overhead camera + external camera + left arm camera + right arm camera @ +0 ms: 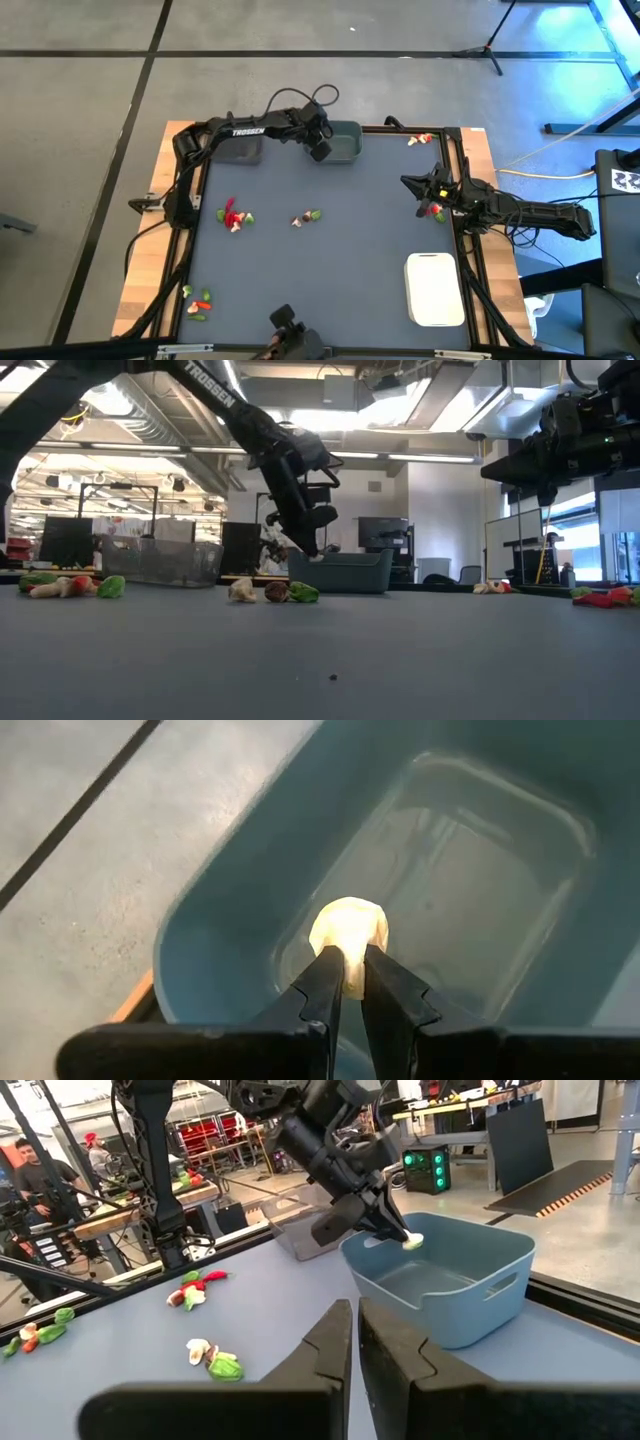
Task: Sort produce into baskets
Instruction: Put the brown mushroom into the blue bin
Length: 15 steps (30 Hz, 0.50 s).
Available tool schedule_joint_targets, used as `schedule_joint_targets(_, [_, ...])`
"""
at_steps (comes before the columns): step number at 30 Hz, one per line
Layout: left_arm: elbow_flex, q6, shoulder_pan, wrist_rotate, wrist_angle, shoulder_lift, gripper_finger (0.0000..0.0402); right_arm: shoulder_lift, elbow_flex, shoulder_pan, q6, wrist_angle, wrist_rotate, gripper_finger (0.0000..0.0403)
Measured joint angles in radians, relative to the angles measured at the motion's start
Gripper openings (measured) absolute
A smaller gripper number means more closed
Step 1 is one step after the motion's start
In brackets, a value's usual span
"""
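Left gripper point(408, 1240) fingers pinching a pale produce piece point(348, 932) above the grey-teal bin point(343, 142) at 12 o'clock, right gripper point(412, 183) fingers closed, empty, at 3 o'clock of the desk point(330, 260).

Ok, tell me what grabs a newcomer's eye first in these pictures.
First, the left hand pinching a pale food piece over the open grey-teal bin at the table's far edge. Then the scattered toy produce: a red-and-green cluster at mid-left. The right hand hovers shut near the right edge.
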Motion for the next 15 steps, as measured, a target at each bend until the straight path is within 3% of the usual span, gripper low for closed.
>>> schedule_joint_targets(4, [0.0, -0.023, 0.004, 0.0, 0.003, 0.0, 0.0045, 0.0, 0.0, 0.0, 0.0, -0.001, 0.0, 0.0026])
schedule_joint_targets(15, [0.0, -0.038, 0.003, -0.001, 0.004, -0.002, 0.0128, 0.0, 0.0, 0.0, -0.001, -0.024, 0.001, 0.0026])
